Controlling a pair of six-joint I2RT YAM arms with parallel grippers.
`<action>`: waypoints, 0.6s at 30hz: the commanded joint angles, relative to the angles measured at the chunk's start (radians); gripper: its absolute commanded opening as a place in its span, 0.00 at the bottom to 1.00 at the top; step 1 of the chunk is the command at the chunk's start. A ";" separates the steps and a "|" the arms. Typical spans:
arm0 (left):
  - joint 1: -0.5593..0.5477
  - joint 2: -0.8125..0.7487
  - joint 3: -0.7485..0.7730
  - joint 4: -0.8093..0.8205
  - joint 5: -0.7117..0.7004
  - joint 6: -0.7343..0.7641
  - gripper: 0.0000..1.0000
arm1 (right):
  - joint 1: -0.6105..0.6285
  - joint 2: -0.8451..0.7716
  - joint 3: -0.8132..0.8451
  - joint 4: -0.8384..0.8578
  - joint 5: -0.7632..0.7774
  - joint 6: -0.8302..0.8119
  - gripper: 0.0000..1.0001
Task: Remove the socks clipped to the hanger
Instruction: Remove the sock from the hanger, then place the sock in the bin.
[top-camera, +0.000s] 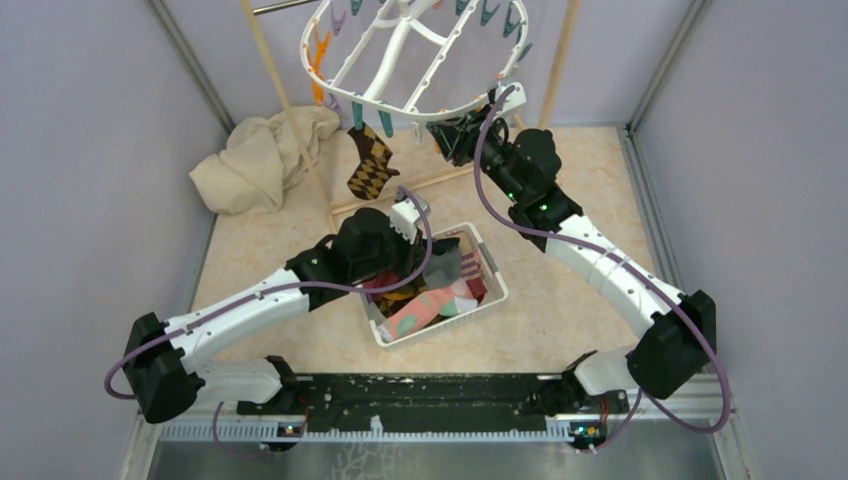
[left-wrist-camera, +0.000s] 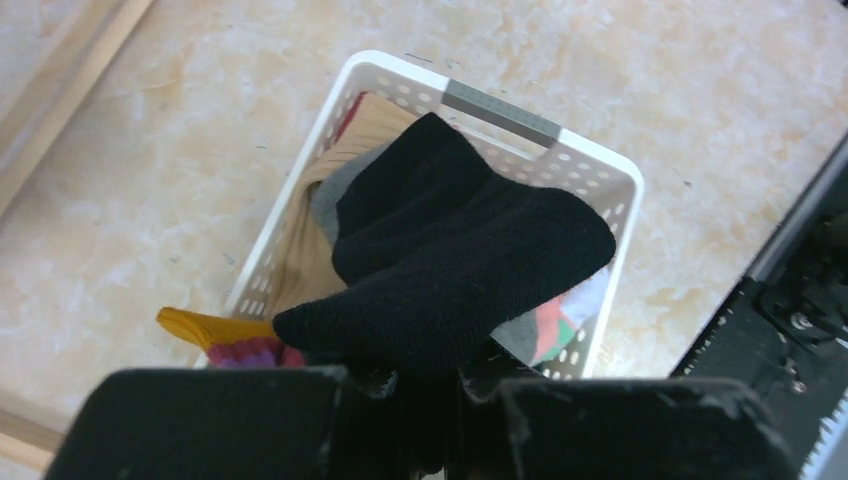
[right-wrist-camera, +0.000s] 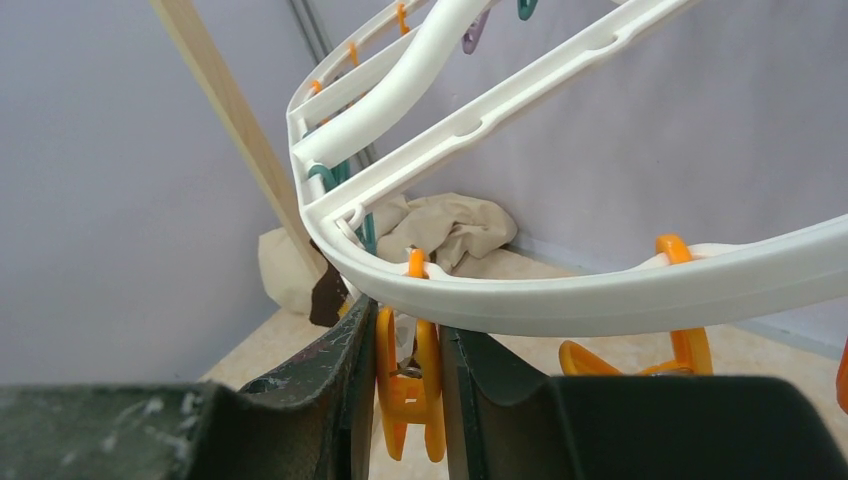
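Below the hanger (top-camera: 372, 60), on its near side, from the top view: hovering the left gripper (top-camera: 428, 240) over the basket (top-camera: 440, 322), clenched on a black sock (top-camera: 447, 262); reaching the right gripper (top-camera: 447, 135) up to the hanger's near rim; leaving one argyle sock (top-camera: 370, 165) dangling clipped under that rim, further left.

Looking down from the left wrist: pinching one end of the black sock (left-wrist-camera: 460, 250) in the left gripper (left-wrist-camera: 430, 385), the rest draping across the socks heaped in the basket (left-wrist-camera: 600, 165). Probably best letting go only while sitting squarely over the heap, opening wide, then lifting straight back toward the hanger, not dragging cloth over the wall beside a yellow sock (left-wrist-camera: 215, 328) already spilling out.

Looking from the right wrist: squeezing an orange peg (right-wrist-camera: 410, 400) under the hanger's rim (right-wrist-camera: 560, 295), right gripper (right-wrist-camera: 405, 350) closed against both its sides, no sock showing in it. Easing off slowly, likely sparing the hanger a swing.
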 joint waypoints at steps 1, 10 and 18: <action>-0.008 -0.033 0.022 -0.028 0.109 -0.041 0.14 | -0.010 -0.029 0.019 0.079 -0.004 0.009 0.00; -0.008 0.026 -0.044 -0.050 0.118 -0.113 0.29 | -0.038 -0.104 -0.081 0.069 0.018 0.022 0.00; -0.009 0.087 -0.049 -0.016 0.089 -0.120 0.98 | -0.090 -0.111 -0.052 0.047 -0.015 0.039 0.00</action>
